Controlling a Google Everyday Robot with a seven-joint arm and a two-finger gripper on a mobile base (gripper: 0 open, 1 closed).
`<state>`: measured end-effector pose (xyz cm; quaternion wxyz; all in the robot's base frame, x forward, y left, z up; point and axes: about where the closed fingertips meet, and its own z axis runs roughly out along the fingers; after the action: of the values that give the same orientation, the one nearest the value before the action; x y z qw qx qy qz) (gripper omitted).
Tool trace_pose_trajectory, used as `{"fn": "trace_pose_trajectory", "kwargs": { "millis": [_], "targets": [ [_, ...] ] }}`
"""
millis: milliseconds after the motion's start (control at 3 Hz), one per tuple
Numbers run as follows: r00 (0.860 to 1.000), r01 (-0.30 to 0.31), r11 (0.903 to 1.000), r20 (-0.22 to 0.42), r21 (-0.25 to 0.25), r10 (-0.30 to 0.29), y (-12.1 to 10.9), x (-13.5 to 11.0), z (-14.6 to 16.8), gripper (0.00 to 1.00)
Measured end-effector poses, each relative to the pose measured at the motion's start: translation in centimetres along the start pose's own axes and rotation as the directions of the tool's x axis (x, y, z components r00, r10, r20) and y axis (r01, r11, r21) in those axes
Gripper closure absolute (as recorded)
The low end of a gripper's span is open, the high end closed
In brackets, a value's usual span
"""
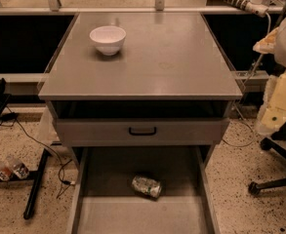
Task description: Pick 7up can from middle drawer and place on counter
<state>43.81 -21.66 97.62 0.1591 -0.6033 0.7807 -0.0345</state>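
Observation:
The 7up can (pixel 146 186) lies on its side on the floor of the open middle drawer (pixel 91 179), near the centre, silvery with green markings. The drawer is pulled out toward me below the closed grey drawer front with a black handle (pixel 142 130). The counter (pixel 172 62) is the flat grey top of the cabinet. My gripper (pixel 272 116) shows only as pale arm parts at the right edge, beside the cabinet and well apart from the can, higher than the drawer front.
A white bowl (pixel 108 39) stands on the counter at the back left. A black office chair base (pixel 274 179) sits on the floor at the right. Cables and small bottles (pixel 6 168) lie on the speckled floor at the left.

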Motion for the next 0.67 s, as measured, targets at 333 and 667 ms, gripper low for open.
{"fn": "trace_pose_trajectory", "kwargs": {
  "millis": [333, 667],
  "targets": [
    [1.000, 0.001, 1.0000, 0.002, 0.006, -0.001, 0.0, -0.1, -0.1, 0.00],
    [0.999, 0.032, 0.9994, 0.022, -0.010, -0.032, 1.7, -0.4, 1.7, 0.00]
  ]
}}
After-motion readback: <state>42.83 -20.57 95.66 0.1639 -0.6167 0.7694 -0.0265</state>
